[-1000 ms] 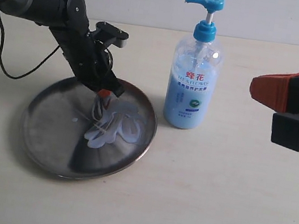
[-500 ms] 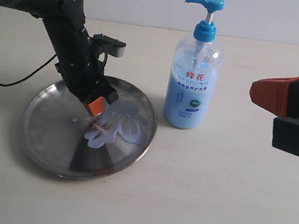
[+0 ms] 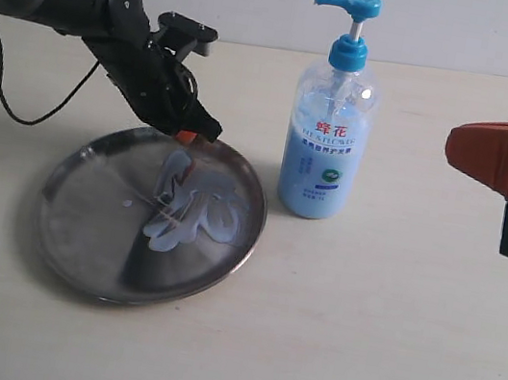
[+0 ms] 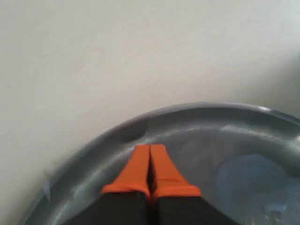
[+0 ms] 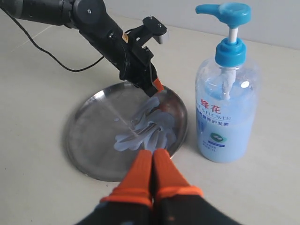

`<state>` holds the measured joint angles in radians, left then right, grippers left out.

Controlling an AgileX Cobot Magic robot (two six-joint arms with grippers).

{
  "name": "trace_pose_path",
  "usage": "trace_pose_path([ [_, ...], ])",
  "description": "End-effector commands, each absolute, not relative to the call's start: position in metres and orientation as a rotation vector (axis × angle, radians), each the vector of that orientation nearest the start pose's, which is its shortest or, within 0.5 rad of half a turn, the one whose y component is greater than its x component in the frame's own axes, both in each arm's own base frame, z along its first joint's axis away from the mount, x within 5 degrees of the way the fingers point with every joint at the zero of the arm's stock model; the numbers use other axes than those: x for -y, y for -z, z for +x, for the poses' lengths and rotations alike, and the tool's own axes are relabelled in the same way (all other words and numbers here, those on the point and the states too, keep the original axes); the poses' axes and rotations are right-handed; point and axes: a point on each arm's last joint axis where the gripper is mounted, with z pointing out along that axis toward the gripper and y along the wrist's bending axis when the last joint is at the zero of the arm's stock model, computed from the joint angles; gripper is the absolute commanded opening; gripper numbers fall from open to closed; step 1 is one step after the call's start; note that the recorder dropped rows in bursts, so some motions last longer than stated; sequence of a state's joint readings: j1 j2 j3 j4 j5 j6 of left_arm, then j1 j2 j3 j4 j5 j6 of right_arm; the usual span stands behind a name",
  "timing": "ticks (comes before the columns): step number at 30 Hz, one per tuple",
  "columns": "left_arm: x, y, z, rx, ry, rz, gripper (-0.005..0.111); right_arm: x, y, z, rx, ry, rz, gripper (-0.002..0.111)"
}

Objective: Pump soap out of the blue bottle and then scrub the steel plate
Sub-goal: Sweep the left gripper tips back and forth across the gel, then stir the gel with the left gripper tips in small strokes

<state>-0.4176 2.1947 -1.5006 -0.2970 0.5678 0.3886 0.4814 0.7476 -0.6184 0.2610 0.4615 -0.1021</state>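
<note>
1. The steel plate [image 3: 92,226] lies flat on the bench [image 3: 382,358]. It is left of the blue bottle [image 3: 324,153] in the exterior view, near it but not touching.
2. The soap [image 3: 194,209] sits as glossy pale squiggles on the half of the plate nearest the bottle. The other half looks bare.
3. Left jaws: closed, orange tips pressed together, gripping nothing. The tips are low, just inside the plate's far rim at the edge of the soap. You cannot tell whether they touch the metal.
4. Right jaws: closed and empty, above the bench on the right, well apart from both plate and bottle.
5. The plate is probably thin, stiff and light. Nothing pins it down, so expect it to skate or spin under sideways scrubbing. Press downward and use short strokes.
6. Soaped steel is slick, so the jaws will likely slide rather than bite. If you must hold the plate, pinch the low rim on the bare side, away from the gel. That rim is the cleanest edge you can grip.
7. The bottle looks mostly full, so it has some weight. It is tall and narrow, though, and likely to tip if knocked sideways. Push the pump head [image 3: 349,3] straight down and steady the body below the collar. The clear plastic probably gives under a hard squeeze.
8. The soap itself is a soft gel. It smears and offers nothing to grasp.
</note>
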Motion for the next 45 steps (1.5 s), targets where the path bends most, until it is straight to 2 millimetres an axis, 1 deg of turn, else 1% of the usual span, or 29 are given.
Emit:
trace_pose_path([
  [1,0.195,-0.106,0.410,-2.613,0.250,0.818,0.000,-0.078,-0.312,0.129,-2.037,-0.484,-0.436,0.000],
  [3,0.194,-0.102,0.409,-2.627,0.237,0.841,0.000,-0.078,-0.312,0.129,-2.035,-0.484,-0.436,0.000],
  [8,0.193,-0.100,0.403,-2.684,0.246,0.878,0.000,-0.078,-0.312,0.129,-2.035,-0.484,-0.436,0.000],
  [11,0.191,-0.097,0.393,-2.772,0.267,0.956,0.000,-0.078,-0.312,0.129,-2.036,-0.487,-0.434,0.000],
  [17,0.189,-0.096,0.376,-2.947,0.345,1.016,0.000,-0.078,-0.312,0.128,-2.046,-0.488,-0.437,0.000],
  [21,0.191,-0.100,0.365,-3.024,0.452,1.066,0.000,-0.078,-0.312,0.128,-2.048,-0.488,-0.438,0.000],
  [24,0.192,-0.110,0.360,-3.035,0.509,1.090,0.000,-0.078,-0.311,0.128,-2.054,-0.488,-0.440,0.000],
  [26,0.192,-0.114,0.360,-3.027,0.509,1.090,0.000,-0.078,-0.311,0.128,-2.057,-0.488,-0.441,0.000],
  [32,0.194,-0.111,0.366,-2.986,0.498,1.047,0.000,-0.078,-0.311,0.128,-2.059,-0.491,-0.440,0.000],
  [39,0.197,-0.110,0.381,-2.849,0.437,0.957,0.000,-0.078,-0.311,0.128,-2.056,-0.494,-0.437,0.000],
  [45,0.199,-0.102,0.395,-2.741,0.384,0.880,0.000,-0.078,-0.312,0.128,-2.048,-0.494,-0.434,0.000],
])
